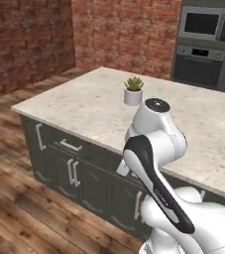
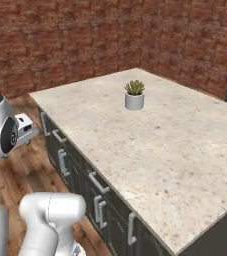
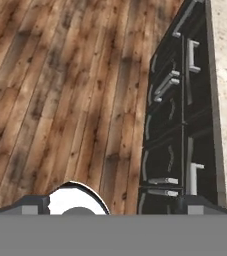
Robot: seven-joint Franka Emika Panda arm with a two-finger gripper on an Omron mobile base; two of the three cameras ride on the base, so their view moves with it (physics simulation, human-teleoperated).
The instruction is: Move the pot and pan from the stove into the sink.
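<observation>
Left base view: arm folded up by a stone-topped island (image 1: 84, 106) with a little potted succulent (image 1: 133, 90). Right base view, same island. Hand view: gripper (image 3: 115, 206) spread wide, holding nothing, over wood floor (image 3: 50, 100) and dark cabinets (image 3: 175, 125). Can't tell where pot and pan are; they'd probably be rigid, heavyish, best grabbed by handles.

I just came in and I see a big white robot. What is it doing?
The white robot arm isn't handling anything right now. It waits beside a speckled beige stone island counter with dark cabinet fronts. A small green plant in a white pot sits on that counter. The arm's hand is pointed down at the brown wooden floor, with its fingers open and holding nothing.
</observation>
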